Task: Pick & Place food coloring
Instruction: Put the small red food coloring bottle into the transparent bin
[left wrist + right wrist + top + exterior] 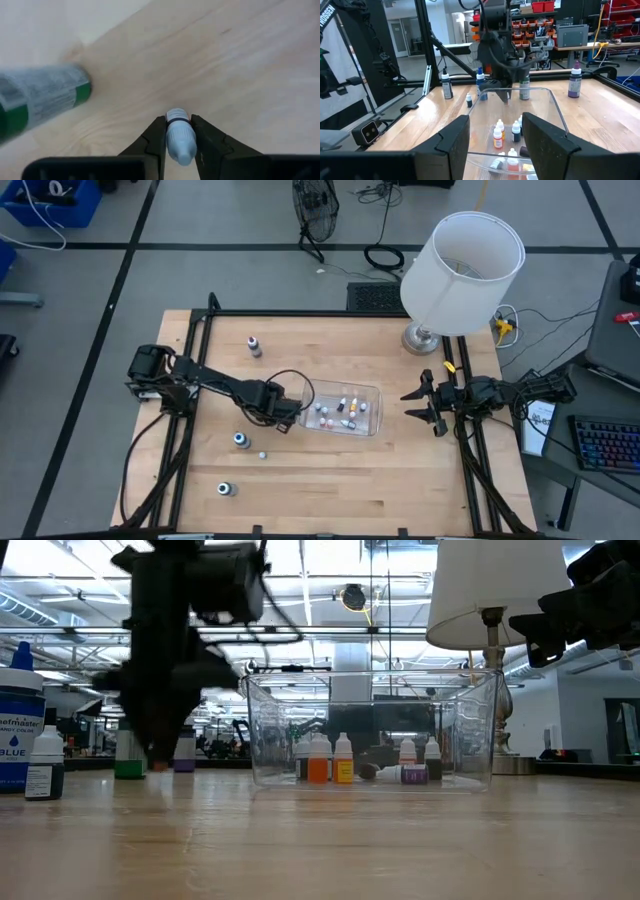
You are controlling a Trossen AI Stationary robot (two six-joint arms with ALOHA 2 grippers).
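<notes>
Left gripper [287, 423] sits near the middle of the table [400, 480], just outside the left end of the clear tub [372, 425]. Its fingers [155, 142] are clamped on a small whitish dropper bottle [179, 136]. The left wrist view shows the bottle pinched between both pads, with bare wood beyond it. A green-banded bottle [37, 100] stands close by in that same view, blurred.

Right gripper [428, 405] waits near the right edge of the table, just off the tub's right end, with its fingers [451, 142] spread apart and holding nothing. The right wrist view looks between them into the tub.

Food coloring: most of the set is already inside the tub, a cluster of tiny bottles [338, 412] on its floor. In the low view several stand upright, among them an orange one [318, 762] and a yellow one [343, 762], and at least one lies on its side [400, 773].

Loose bottles are out on the table too. A purple-bodied one [254, 346] stands toward the far left part of the table. A blue-capped one [240, 440] and a tiny white one [262, 454] lie left of centre, near the left gripper. Another [224, 489] sits toward the near left corner.

A lamp [455, 275] with a white shade stands at the far right corner.
</notes>
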